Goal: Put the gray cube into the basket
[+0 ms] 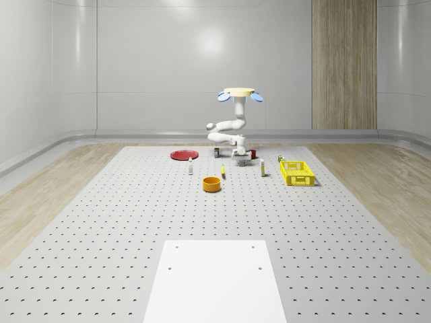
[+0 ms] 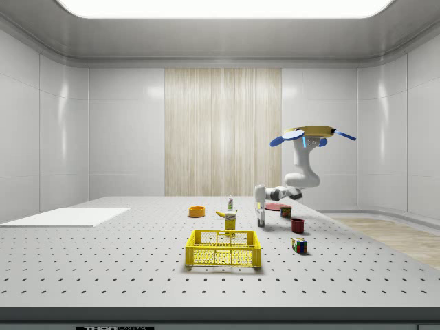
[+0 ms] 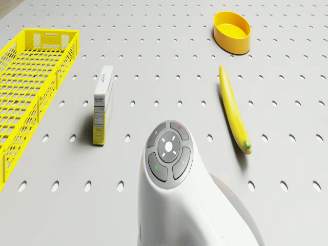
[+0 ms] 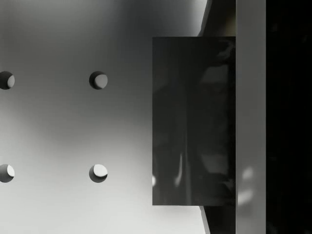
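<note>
Whole-scene view: the drone [image 1: 239, 93] hovers over the far middle of the perforated table [image 1: 101, 222]. Its arm folds down, so the gripper [image 1: 239, 160] hangs just above the tabletop. From the gripper, the one yellow basket [image 1: 297, 173] sits at four o'clock, well apart. One orange bowl [image 1: 212, 184] is at seven o'clock and one red plate [image 1: 184, 155] at nine o'clock. One banana [image 1: 223, 171] lies between the gripper and the bowl. Two small upright white containers [image 1: 190, 167] stand on the table, one on each side of the gripper. A dark red cup [image 1: 252, 154] is just beside it at two o'clock.

Side view: the drone is airborne and the gripper is low over the table. The basket lies at seven o'clock from it, nearer the camera. One colourful puzzle cube [image 2: 298, 245] rests at four o'clock.

Drone view: the arm's wrist [image 3: 169, 154] is over bare table, between one upright carton [image 3: 102, 105] and the banana. The basket is beyond the carton, and the bowl is past the banana's far tip.

Wrist view: the gray cube [image 4: 193, 122] shows as one dark face close against the gripper, over the table. I cannot tell whether the gripper is open or closed, or whether it has hold of the cube.
</note>
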Motion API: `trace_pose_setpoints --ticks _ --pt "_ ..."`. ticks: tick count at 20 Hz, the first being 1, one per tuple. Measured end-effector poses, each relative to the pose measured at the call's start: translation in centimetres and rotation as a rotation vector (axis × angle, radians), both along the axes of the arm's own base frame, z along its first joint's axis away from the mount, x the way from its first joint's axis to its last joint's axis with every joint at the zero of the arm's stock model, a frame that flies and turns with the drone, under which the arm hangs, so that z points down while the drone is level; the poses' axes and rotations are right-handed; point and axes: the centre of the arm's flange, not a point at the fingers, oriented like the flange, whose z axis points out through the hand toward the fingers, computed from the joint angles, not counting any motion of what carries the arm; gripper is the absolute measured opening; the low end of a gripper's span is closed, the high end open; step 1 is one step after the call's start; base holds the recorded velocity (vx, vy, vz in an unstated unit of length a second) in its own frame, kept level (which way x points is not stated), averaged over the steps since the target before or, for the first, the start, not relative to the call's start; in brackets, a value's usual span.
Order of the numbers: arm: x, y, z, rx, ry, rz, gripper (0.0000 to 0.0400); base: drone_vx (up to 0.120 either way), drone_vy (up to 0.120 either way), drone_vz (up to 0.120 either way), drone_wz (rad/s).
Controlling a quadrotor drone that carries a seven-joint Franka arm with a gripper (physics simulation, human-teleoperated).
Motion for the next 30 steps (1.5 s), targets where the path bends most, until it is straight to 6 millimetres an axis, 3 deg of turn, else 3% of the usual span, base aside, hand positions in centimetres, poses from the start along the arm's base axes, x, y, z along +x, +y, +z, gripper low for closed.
trace_pose_setpoints --ticks 7,14,19,30 --pt "0.0 0.0 -2.5 0.000 0.000 0.000 0.0250 0.000 0.006 0.063 0.000" --pt "0.0 0.0 -3.6 0.000 0.000 0.000 0.0250 -0.086 0.120 0.120 0.000" --pt "0.0 0.0 -3.8 0.000 0.000 0.000 0.0250 0.120 0.120 0.120 0.000" --pt "0.0 0.0 -3.9 0.000 0.000 0.000 0.0250 0.120 0.120 0.025 0.000"
